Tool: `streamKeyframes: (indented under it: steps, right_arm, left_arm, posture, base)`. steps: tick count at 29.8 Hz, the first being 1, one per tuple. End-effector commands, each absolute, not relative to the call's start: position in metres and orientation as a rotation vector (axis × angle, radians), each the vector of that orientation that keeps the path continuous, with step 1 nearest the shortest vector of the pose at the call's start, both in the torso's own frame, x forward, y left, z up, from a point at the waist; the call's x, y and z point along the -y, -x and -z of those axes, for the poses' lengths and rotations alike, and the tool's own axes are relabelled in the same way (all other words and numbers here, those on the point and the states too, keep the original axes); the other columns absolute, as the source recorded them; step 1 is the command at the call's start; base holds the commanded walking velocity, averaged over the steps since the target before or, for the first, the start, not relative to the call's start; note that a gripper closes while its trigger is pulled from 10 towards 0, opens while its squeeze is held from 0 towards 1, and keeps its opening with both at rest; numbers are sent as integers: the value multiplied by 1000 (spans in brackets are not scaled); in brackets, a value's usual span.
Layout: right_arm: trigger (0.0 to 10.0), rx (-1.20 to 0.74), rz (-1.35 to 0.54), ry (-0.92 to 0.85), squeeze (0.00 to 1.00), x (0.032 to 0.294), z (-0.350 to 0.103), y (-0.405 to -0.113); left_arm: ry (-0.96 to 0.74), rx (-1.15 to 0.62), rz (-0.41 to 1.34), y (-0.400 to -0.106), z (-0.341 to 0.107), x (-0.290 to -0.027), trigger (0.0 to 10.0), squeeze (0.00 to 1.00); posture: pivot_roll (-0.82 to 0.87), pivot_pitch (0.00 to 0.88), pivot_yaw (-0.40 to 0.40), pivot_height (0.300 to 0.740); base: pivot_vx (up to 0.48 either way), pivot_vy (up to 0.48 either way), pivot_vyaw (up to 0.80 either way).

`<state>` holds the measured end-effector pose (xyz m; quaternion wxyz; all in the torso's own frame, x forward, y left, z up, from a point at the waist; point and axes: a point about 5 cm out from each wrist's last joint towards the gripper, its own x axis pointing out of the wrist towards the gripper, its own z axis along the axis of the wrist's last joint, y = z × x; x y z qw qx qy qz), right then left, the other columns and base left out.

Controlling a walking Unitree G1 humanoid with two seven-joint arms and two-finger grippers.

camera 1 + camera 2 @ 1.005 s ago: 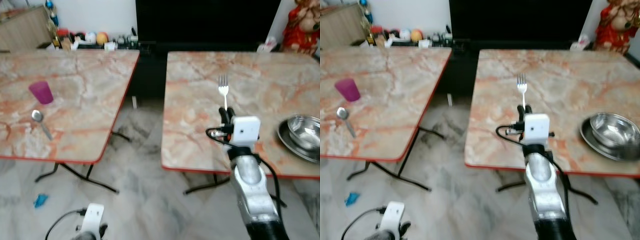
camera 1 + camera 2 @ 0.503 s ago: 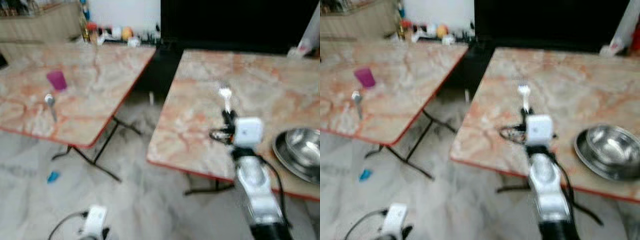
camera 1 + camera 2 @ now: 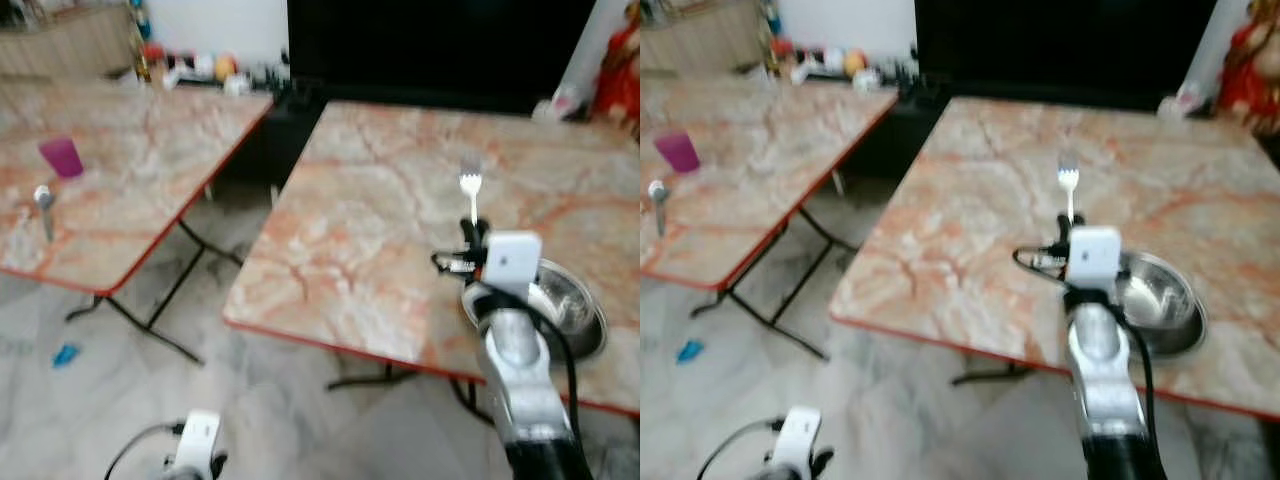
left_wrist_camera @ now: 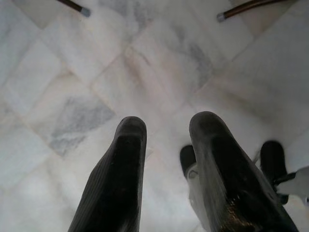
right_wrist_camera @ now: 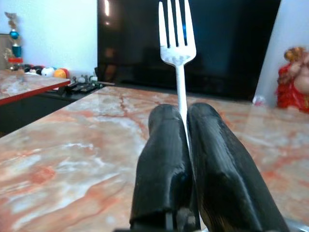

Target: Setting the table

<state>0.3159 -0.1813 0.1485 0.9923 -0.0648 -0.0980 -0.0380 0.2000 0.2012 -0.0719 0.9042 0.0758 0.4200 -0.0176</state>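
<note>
Head eyes overlook both tables (image 3: 400, 250); wrist cameras sight along fingers.

Both counters, the near one (image 3: 360, 250) and the far one (image 3: 130, 160), have that polished marble look, pinkish-orange veining with a soft sheen and a thin red edge strip. The fork (image 5: 177, 48) is shiny bare metal, and so is the bowl (image 3: 570, 310), steel with bright reflections. The right hand (image 5: 188, 145) has matt black fingers (image 5: 161, 169), rubbery looking, while the arm behind it is smooth silver with a glossy white plastic box. The cup (image 3: 61, 157) looks like pink plastic. The floor (image 4: 96, 72) is pale grey-veined marble tile, fairly glossy.
</note>
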Motion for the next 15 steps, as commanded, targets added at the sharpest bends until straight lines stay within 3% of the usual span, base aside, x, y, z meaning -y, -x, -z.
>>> streamKeyframes:
  steps: [1, 8, 13, 15]
  right_arm:
    - [10000, 195, 67, 126, 0, 178, -150, -317]
    - [10000, 191, 73, 107, 0, 179, -149, -318]
    - [10000, 189, 68, 111, 0, 176, -148, -317]
    - [10000, 198, 70, 109, 0, 175, -148, -316]
  left_arm:
    - [-160, -882, 32, -197, 73, -204, 10000, 0]
    - [-153, -887, 32, -197, 73, -205, 10000, 0]
    - [-153, -888, 31, -197, 73, -205, 10000, 0]
    - [-153, -885, 31, -198, 73, -204, 10000, 0]
  posture:
    - [-47, 0, 11, 740]
    - [-46, 0, 13, 740]
    - [-43, 0, 15, 740]
    - [-44, 0, 17, 740]
  base:
    - [0, -330, -475]
    - [0, -294, -777]
    - [0, 0, -764]
    - [0, 0, 0]
